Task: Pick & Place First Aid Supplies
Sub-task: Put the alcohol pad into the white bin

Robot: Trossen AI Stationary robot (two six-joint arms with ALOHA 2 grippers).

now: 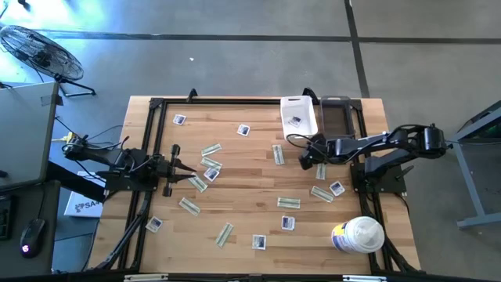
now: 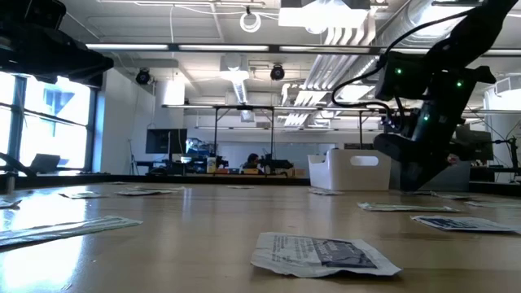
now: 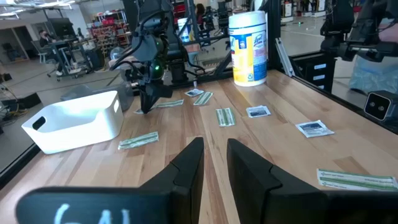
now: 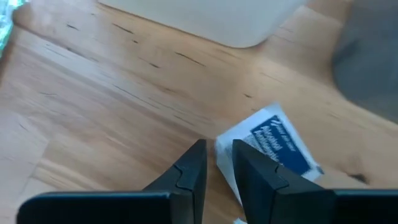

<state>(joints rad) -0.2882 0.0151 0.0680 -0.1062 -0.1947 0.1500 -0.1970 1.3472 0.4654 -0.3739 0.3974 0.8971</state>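
The wooden surface (image 1: 250,176) is strewn with first aid supplies: square white packets (image 1: 243,130) with blue-grey print and narrow green-beige strips (image 1: 289,203), lying flat and mostly apart from one another. In the low view one crumpled square packet (image 2: 321,252) is seen lying close to the camera.

The right gripper (image 1: 305,162) is held low over the surface, just in front of the white bin (image 1: 283,113) at the far edge, beside which a dark tray (image 1: 337,117) is set. One small packet (image 1: 295,120) lies inside the bin. In the right wrist view the jaws are set narrow — only a thin slit is left between the fingertips (image 4: 193,155) — and a white packet with blue print (image 4: 277,140) lies on the wood right at their tips, one edge showing through the slit. Whether that packet is touched cannot be told.

The left gripper (image 1: 178,167) is held at the left side of the surface, pointing towards the middle. Its jaws are also kept narrow, with nothing between them, and strips (image 1: 210,150) and a square packet (image 1: 210,173) lie just beside its tips.

A big white round canister (image 1: 358,235) with a yellow and blue label stands at the near right corner, well apart from both grippers.
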